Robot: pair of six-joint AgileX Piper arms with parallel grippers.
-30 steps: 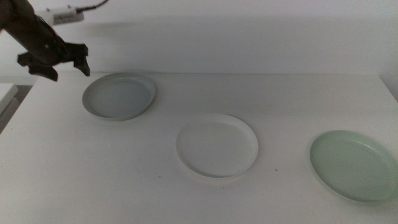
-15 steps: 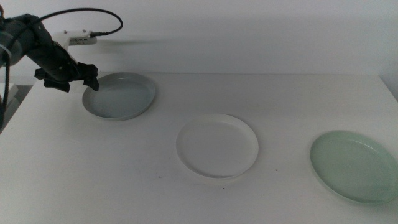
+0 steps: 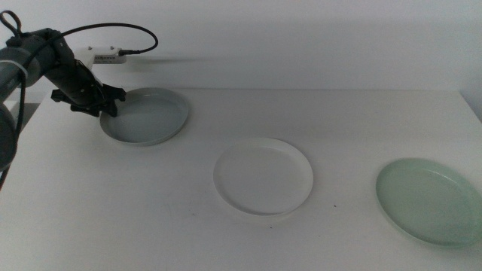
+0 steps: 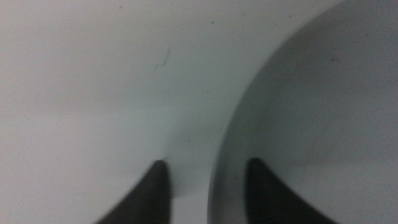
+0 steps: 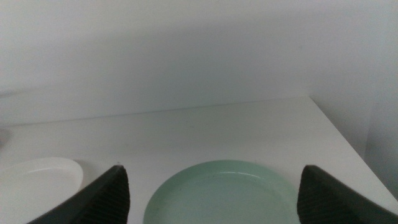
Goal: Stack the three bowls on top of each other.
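The grey bowl sits at the far left of the table. My left gripper is at its left rim, open, with one jaw inside the bowl and one outside; the left wrist view shows the rim running between the jaws. The white bowl lies in the middle. The pale mint green bowl lies at the right, also in the right wrist view beside the white bowl. My right gripper is open and empty, out of the middle view, facing the green bowl from the near side.
The white table ends at a white back wall. A cable and a small white box are fixed to the left arm at the far left. The table's right edge is near the green bowl.
My left gripper has come down and moved right from above the table's far left corner to the grey bowl's left rim. The bowls have not moved.
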